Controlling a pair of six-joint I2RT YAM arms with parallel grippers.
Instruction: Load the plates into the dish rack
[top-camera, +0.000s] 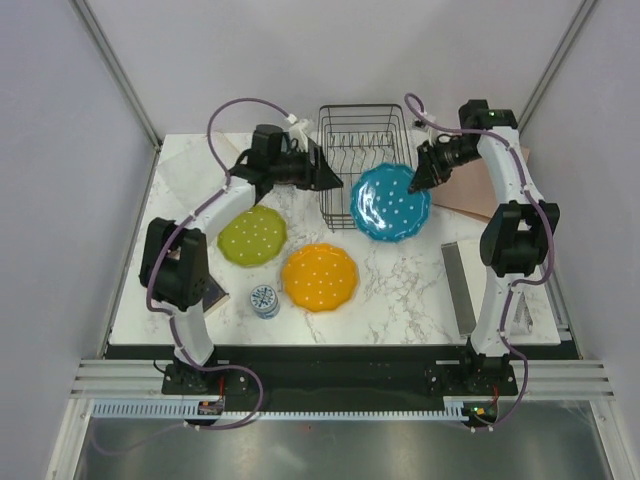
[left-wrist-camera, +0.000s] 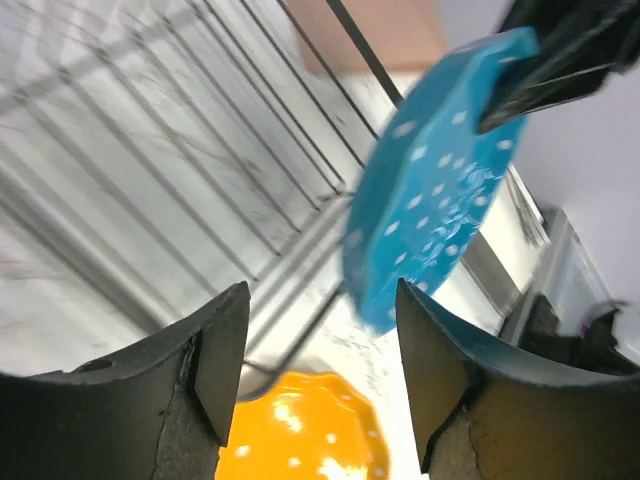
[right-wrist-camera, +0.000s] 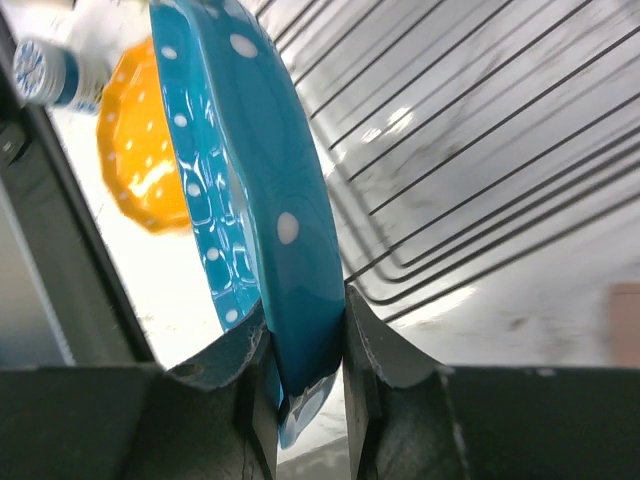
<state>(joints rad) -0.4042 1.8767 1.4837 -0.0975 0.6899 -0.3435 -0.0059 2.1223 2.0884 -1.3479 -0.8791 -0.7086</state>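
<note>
My right gripper (top-camera: 418, 182) is shut on the rim of the blue dotted plate (top-camera: 390, 202), holding it tilted up beside the right side of the black wire dish rack (top-camera: 362, 150). The wrist view shows the plate (right-wrist-camera: 255, 180) clamped between my fingers, the rack (right-wrist-camera: 470, 150) just behind. My left gripper (top-camera: 330, 180) is open and empty at the rack's left side; its view shows the blue plate (left-wrist-camera: 440, 190), the rack (left-wrist-camera: 170, 170) and the orange plate (left-wrist-camera: 300, 430). The lime-green plate (top-camera: 252, 236) and orange plate (top-camera: 319, 277) lie flat on the table. The dark teal-grey plate is not in view.
A small blue-white patterned tin (top-camera: 265, 300) stands at the front left, next to a dark flat object (top-camera: 213, 293). A tan board (top-camera: 478, 186) lies at the back right. A grey strip (top-camera: 458, 286) lies along the right side of the marble table (top-camera: 400, 300).
</note>
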